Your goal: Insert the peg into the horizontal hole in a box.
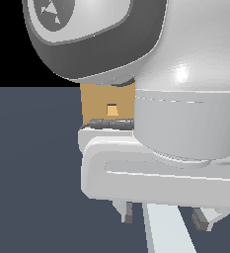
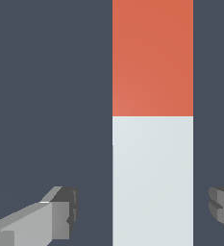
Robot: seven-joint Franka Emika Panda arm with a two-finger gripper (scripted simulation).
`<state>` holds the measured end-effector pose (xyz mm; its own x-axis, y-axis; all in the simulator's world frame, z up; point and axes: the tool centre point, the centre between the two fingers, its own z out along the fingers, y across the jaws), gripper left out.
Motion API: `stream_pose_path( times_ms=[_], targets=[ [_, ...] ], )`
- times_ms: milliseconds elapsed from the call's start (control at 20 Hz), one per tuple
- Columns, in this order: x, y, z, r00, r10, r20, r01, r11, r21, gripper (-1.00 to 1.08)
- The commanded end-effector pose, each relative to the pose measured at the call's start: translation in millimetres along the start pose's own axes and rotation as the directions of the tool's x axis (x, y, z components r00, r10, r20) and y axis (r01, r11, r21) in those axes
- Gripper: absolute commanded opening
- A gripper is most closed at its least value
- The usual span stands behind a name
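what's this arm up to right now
A robot arm hovers over a long peg lying on the floor, its open pincer straddling the pale part, one finger on each side with gaps left, so nothing is gripped yet. Behind the arm stands the tan box with its small square hole, still empty.

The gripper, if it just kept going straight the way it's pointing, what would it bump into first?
Most likely the peg. In the wrist view the bar lies between the spread fingers of the gripper, so they would probably pass either side of it. How far off it lies is unclear.
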<state>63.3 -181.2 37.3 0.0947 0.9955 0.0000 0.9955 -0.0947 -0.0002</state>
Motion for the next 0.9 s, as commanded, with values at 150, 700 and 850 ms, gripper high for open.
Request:
stream_pose_path(
  times_ms=[150,700,850],
  targets=[
    [-0.1,0.3,17.3,1.0,0.0,0.0,0.0,1.0,0.0,1.0],
    [-0.3,1.3,16.7,1.0,0.0,0.0,0.0,1.0,0.0,-1.0],
    [-0.1,1.0,17.0,1.0,0.0,0.0,0.0,1.0,0.0,-1.0]
  ],
)
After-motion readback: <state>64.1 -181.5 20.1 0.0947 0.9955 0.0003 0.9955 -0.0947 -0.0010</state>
